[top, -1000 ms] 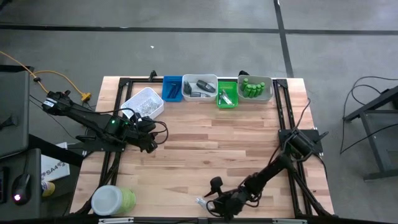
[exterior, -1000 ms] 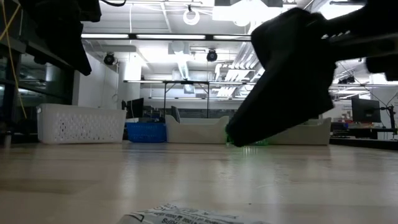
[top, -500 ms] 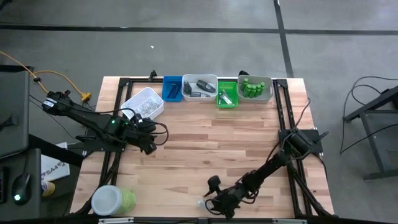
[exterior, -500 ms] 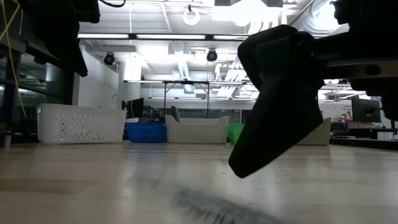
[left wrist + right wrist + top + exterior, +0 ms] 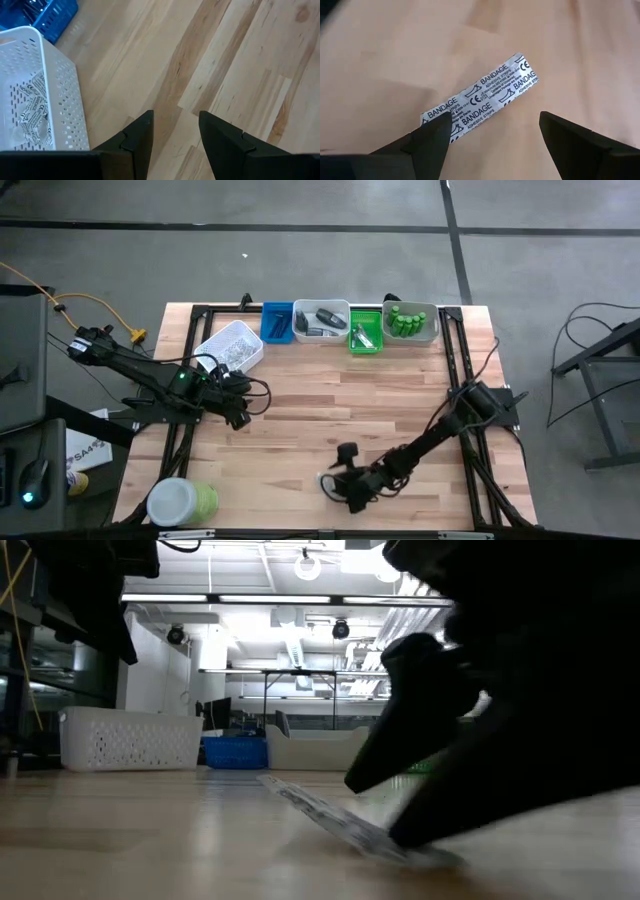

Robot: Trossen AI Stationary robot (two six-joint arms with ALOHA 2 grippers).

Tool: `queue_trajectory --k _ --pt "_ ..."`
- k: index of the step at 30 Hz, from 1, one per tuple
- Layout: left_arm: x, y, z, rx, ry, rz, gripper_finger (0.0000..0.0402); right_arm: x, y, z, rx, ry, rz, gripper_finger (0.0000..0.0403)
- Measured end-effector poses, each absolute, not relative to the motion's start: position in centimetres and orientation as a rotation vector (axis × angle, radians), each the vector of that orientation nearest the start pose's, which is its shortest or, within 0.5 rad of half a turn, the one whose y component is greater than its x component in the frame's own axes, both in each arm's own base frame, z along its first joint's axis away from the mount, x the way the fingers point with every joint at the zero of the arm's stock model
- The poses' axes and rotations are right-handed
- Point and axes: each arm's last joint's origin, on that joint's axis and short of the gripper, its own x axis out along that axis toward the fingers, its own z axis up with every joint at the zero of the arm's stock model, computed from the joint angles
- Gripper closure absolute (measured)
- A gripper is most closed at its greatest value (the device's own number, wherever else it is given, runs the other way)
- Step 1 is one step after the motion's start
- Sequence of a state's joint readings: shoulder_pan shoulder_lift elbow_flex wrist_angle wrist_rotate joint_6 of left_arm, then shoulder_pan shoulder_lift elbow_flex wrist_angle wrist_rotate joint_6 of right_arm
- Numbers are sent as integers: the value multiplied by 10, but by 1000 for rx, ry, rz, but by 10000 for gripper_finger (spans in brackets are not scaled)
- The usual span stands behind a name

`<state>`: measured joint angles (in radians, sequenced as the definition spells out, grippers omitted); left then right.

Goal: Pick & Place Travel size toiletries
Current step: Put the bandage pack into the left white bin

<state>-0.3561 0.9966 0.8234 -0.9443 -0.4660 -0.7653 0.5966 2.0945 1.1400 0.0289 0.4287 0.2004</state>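
my right gripper (image 5: 490, 137) is low over the table's (image 5: 330, 395) near edge, fingers spread wide, a bandage sachet (image 5: 480, 95) lying on the wood between them, ungrasped. my left gripper (image 5: 175, 137), parted and empty, waits beside the white basket (image 5: 30, 100).

Low view: dark right arm fills the right side, cut by the frame edge, hiding the trays behind it. Flat silvery bandage sachet (image 5: 335, 823) motion-blurred, print unreadable. High view: contents of the white perforated basket (image 5: 232, 346) and far trays too small to tell.
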Motion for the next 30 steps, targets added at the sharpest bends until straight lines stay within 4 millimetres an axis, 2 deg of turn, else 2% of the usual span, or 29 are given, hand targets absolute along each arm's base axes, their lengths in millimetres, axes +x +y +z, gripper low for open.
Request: queue_trajectory --k 7,14,20,26,30 --pt "163 -47 258 -248 906 472 245 350 187 90 -286 840 0 108" --pt "163 -47 258 -248 906 473 245 357 180 91 -579 818 124 108" --pt "163 -47 258 -249 908 471 245 360 182 93 -778 760 236 108" --pt "163 -47 258 -250 909 469 245 362 180 99 -727 734 228 108" --pt "163 -47 258 -252 910 467 245 359 175 113 -661 764 226 108"
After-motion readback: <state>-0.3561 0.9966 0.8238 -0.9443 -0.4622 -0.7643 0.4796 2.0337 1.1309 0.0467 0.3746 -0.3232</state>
